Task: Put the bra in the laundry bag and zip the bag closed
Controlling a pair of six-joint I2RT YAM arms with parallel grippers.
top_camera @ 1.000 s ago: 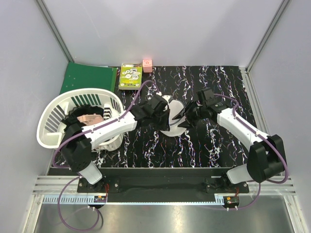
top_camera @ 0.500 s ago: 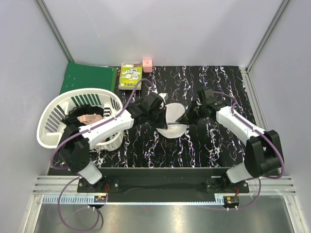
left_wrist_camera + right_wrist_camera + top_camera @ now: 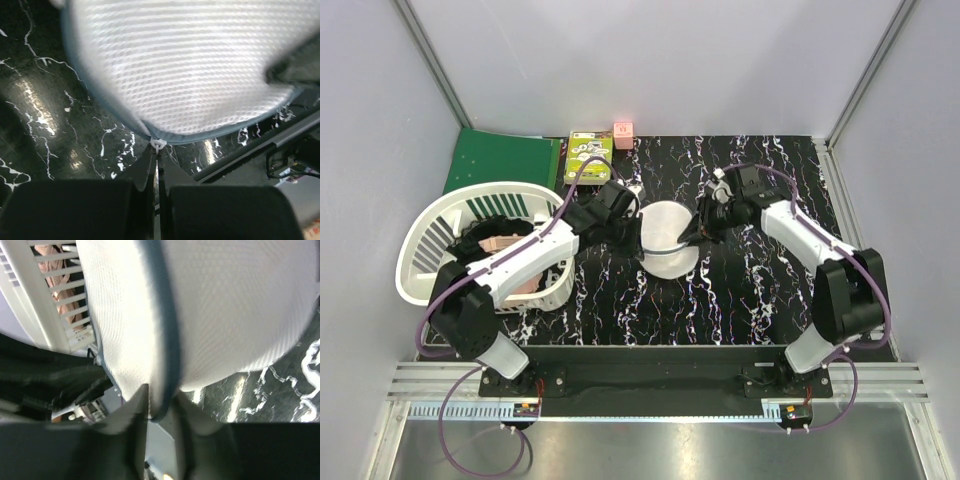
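Two end effectors: both sit on the laundry bag (image 3: pixel 665 232), one at each side of it, near the middle of the top view.
Laundry bag: a white round mesh pouch over the black marbled table (image 3: pixel 740 300), held between the two arms. I cannot tell whether it rests on the table or hangs just above it.
Left end effector (image 3: pixel 635 233): at the bag's left edge. In the left wrist view its fingers (image 3: pixel 145 172) are pressed together on the small white zipper pull (image 3: pixel 158 145).
Zipper pull: at the lowest point of the grey-blue rim, lower centre of the left wrist view, with the mesh filling the frame above it.
Right end effector (image 3: pixel 698 228): at the bag's right edge. In the right wrist view its fingers (image 3: pixel 134 409) are slightly open around the dark rim seam of the bag, bottom centre of that frame.
Rim seam: runs from the top of the right wrist view down between the fingers, with white mesh bulging on both sides of it.
Basket (image 3: pixel 425 250): white slatted plastic, at the left of the top view, well apart from the bag.
Pink garment (image 3: pixel 506 245): lying inside the basket.
Green folder (image 3: pixel 500 160): flat on the table, upper left, beyond the basket.
Green box (image 3: pixel 588 157): just to the right of the folder.
Pink cube (image 3: pixel 622 130): just above and to the right of the green box.
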